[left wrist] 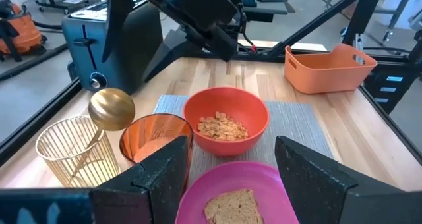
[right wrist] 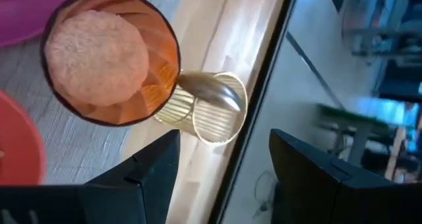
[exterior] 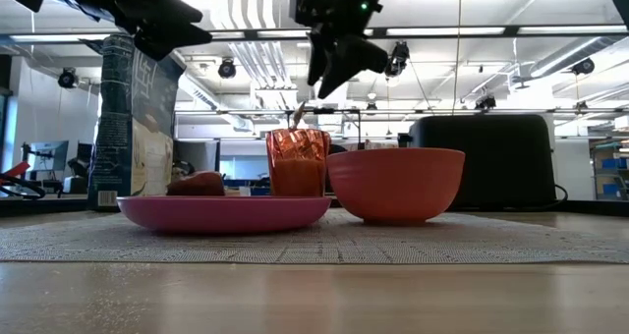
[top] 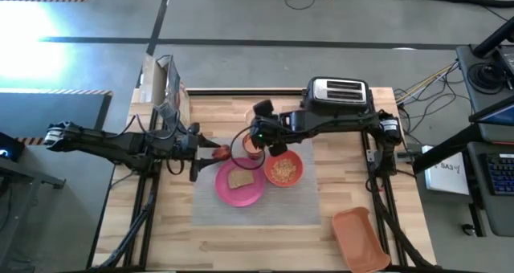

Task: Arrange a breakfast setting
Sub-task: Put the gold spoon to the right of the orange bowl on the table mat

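Observation:
On the grey placemat (top: 265, 213) sit a pink plate (top: 239, 186) with toast (left wrist: 231, 207), an orange bowl (top: 283, 169) of cereal and a small orange cup (right wrist: 109, 56). Beside the cup, a gold wire holder (left wrist: 71, 151) stands on the bare wood. A gold spoon (left wrist: 112, 109) leans in it, bowl end up. My right gripper (exterior: 339, 59) hangs open above the cup and holder, with nothing between its fingers. My left gripper (left wrist: 231, 178) is open too. It hovers left of the plate, pointing across it.
A black-and-silver toaster (top: 339, 92) stands at the table's far edge. An orange tray (top: 361, 239) lies at the near right corner. A cereal box (top: 165, 84) stands at the far left. Bare wood shows near the front edge and on the left.

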`<action>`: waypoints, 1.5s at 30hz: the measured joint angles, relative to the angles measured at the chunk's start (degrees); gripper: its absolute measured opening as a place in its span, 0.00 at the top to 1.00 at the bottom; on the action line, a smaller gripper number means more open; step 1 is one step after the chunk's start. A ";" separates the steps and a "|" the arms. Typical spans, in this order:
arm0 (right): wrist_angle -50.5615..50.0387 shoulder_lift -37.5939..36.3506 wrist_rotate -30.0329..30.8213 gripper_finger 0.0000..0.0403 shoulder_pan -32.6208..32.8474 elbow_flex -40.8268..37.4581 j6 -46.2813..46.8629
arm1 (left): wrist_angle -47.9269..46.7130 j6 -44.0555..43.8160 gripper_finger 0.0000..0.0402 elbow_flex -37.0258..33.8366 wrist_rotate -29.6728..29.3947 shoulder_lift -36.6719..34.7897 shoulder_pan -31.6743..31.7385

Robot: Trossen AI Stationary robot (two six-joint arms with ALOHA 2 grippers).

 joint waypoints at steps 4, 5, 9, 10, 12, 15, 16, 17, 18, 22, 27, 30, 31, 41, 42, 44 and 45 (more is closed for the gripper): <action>1.71 0.00 -3.86 0.44 0.04 -0.13 -4.00 | -0.02 0.01 0.47 0.00 0.01 0.18 0.00; 2.53 0.17 -4.50 0.44 0.06 -0.13 -4.92 | -0.02 0.04 0.47 0.00 0.01 0.17 0.00; 4.43 0.97 -5.57 0.44 0.09 -0.20 -8.56 | -0.03 0.23 0.47 0.00 0.01 0.19 0.00; 4.86 1.35 -6.27 0.44 0.07 -0.20 -9.64 | -0.04 0.23 0.47 0.00 0.04 0.19 0.00; 5.22 1.92 -7.44 0.44 0.05 -0.22 -11.52 | -0.04 0.23 0.47 0.00 0.02 0.19 0.00; 5.19 2.93 -7.70 0.45 0.05 -0.26 -15.29 | 0.00 0.23 0.47 0.00 0.01 0.19 0.00; 5.29 3.36 -7.68 0.45 0.07 -0.26 -16.49 | -0.04 0.23 0.47 -0.02 0.01 0.19 0.00; 5.72 3.61 -7.57 0.46 0.07 -0.26 -17.72 | 0.00 0.23 0.47 -0.02 0.03 0.19 0.00; 6.01 3.70 -7.10 0.46 0.07 -0.26 -18.77 | 0.02 0.22 0.47 -0.02 0.01 0.19 0.00; 7.24 3.72 -6.76 0.50 -0.18 -0.26 -21.52 | 0.04 0.07 0.47 -0.07 -0.48 0.20 0.00; 7.20 3.72 -6.78 0.55 -1.07 -0.26 -23.04 | 0.04 0.06 0.47 -0.11 -1.58 0.19 0.00; 6.27 3.81 -6.77 0.57 -1.78 -0.26 -23.36 | 0.02 0.04 0.47 -0.11 -1.60 0.20 0.00; 6.33 3.91 -6.78 0.58 -1.97 -0.26 -23.36 | 0.02 0.04 0.47 -0.11 -1.65 0.20 0.02; 7.15 4.35 -6.87 0.62 -3.21 -0.26 -25.83 | -0.02 0.14 0.47 -0.11 -4.72 0.20 0.07; 7.62 4.35 -6.86 0.63 -3.25 -0.26 -25.92 | 0.00 0.25 0.47 -0.11 -4.84 0.19 0.07; 8.58 4.35 -6.91 0.66 -3.23 -0.26 -25.94 | -0.01 0.29 0.47 -0.11 -5.74 0.19 0.07; 8.50 4.35 -6.93 0.68 -3.23 -0.26 -25.94 | -0.01 0.36 0.47 -0.11 -6.06 0.20 0.07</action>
